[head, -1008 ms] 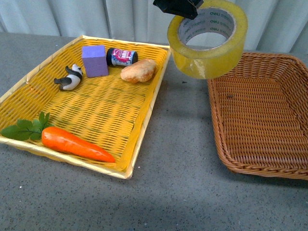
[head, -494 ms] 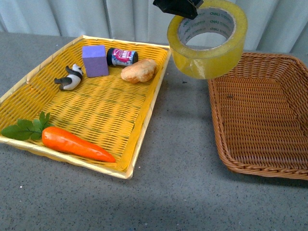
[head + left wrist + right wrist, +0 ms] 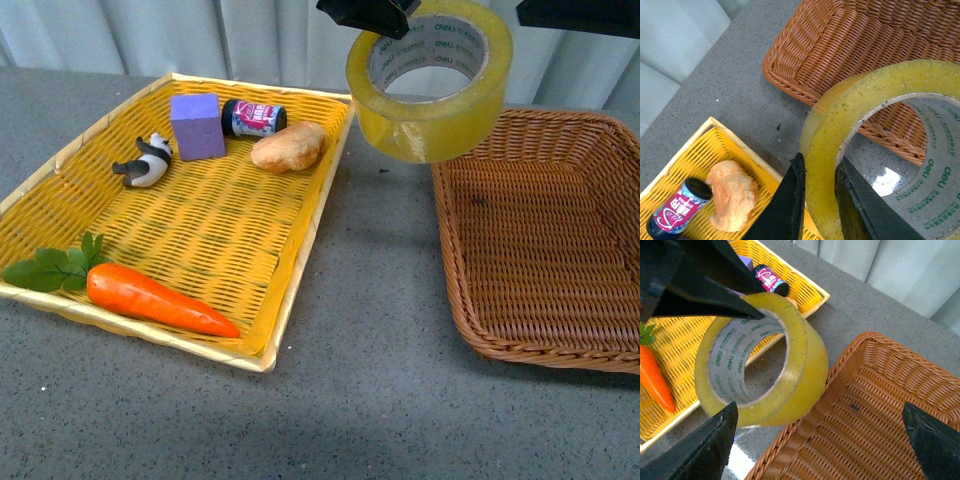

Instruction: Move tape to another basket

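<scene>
The tape, a wide translucent yellow roll with a printed pale core, hangs in the air over the grey tabletop between the yellow tray and the basket. My left gripper is shut on its wall, one finger inside the core and one outside, as the left wrist view shows on the tape. The dark-brown wicker basket lies beside and below the roll. My right gripper stands wide open above the basket's corner, apart from the tape; a piece of it shows at the top of the front view.
A shallow yellow woven tray at the left holds a carrot, a panda figure, a purple block, a small bottle and a bread-like lump. A pale curtain hangs behind the table.
The right arm has come into the front view at the top right. The tape and the left gripper have barely moved.
</scene>
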Controlling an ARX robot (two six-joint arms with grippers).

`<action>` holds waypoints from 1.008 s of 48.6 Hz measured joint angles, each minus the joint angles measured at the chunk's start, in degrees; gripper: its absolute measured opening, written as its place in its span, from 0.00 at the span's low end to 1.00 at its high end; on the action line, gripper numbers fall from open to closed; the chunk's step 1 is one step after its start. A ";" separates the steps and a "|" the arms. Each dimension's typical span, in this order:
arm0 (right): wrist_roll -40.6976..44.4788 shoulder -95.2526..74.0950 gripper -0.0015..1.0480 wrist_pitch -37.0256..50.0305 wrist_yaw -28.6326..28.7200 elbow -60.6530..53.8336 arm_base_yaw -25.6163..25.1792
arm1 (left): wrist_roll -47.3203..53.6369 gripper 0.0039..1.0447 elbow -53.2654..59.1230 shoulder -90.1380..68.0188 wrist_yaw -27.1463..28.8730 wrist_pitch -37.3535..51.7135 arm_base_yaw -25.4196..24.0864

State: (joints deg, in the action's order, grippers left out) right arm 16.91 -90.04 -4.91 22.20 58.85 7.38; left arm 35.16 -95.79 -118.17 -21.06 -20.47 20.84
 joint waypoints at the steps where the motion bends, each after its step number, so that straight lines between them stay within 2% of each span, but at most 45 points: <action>1: -0.07 -1.11 0.91 -0.24 -0.37 0.98 0.17 | 0.02 0.13 0.00 0.00 0.00 0.00 0.00; 8: -0.61 -8.92 0.91 -2.67 -3.02 8.70 1.49 | 0.02 0.13 0.00 0.00 0.00 0.00 0.00; 23: -1.29 -14.99 0.91 -4.98 -6.12 14.62 4.02 | 0.04 0.13 0.00 0.00 0.00 0.00 0.00; 27: -1.62 -15.15 0.83 -4.98 -6.03 14.62 4.26 | 0.07 0.13 0.00 0.00 0.00 0.00 0.00; 36: -1.51 -15.15 0.51 -5.09 -6.73 14.45 4.50 | 0.15 0.13 0.00 0.00 0.07 0.07 0.02; 46: -1.42 -15.15 0.22 -6.60 -7.80 14.43 5.18 | -0.85 0.13 0.00 0.00 -0.07 0.15 0.09; 49: -1.20 -15.19 0.16 -6.97 -8.35 14.43 5.33 | -1.68 0.13 0.00 0.02 -0.50 0.15 0.11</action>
State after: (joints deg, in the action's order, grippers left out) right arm 15.70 -105.23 -11.88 13.85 73.28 12.71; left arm 33.47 -95.79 -118.15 -21.56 -20.32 20.95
